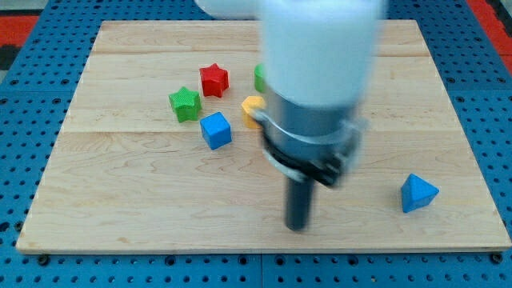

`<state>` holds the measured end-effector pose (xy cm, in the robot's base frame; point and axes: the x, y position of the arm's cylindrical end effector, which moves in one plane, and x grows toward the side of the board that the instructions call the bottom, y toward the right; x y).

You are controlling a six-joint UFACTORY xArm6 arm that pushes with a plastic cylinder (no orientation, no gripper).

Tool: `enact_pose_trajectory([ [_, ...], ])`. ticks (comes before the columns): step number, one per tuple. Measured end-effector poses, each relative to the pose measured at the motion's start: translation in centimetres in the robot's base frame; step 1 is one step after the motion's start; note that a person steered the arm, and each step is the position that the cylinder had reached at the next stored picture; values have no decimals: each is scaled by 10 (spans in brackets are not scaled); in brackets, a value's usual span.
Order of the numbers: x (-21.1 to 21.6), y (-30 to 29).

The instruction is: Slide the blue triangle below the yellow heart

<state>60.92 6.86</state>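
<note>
while resting on bare wood, my tip (298,226) sits well left of the blue triangle (418,194), apart. no pincer fitted. yellow heart (252,107) mostly hidden behind the arm.

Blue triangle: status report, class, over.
My tip on bare board, touching nothing. Blue triangle off toward view's right. Yellow block half hidden behind arm.

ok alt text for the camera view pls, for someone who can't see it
My tip rests on a wooden board, well to the view's left of the blue triangle near the board's lower right. Up and left sit a blue cube, green star and red star; my arm mostly hides a yellow block and a green block.
</note>
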Motion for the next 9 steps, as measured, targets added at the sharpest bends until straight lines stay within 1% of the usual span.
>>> enact_pose_trajectory([
  [1, 10, 51],
  [3, 7, 146],
  [4, -33, 153],
  [5, -67, 180],
  [6, -56, 180],
  [7, -29, 171],
  [8, -70, 111],
  [9, -142, 90],
])
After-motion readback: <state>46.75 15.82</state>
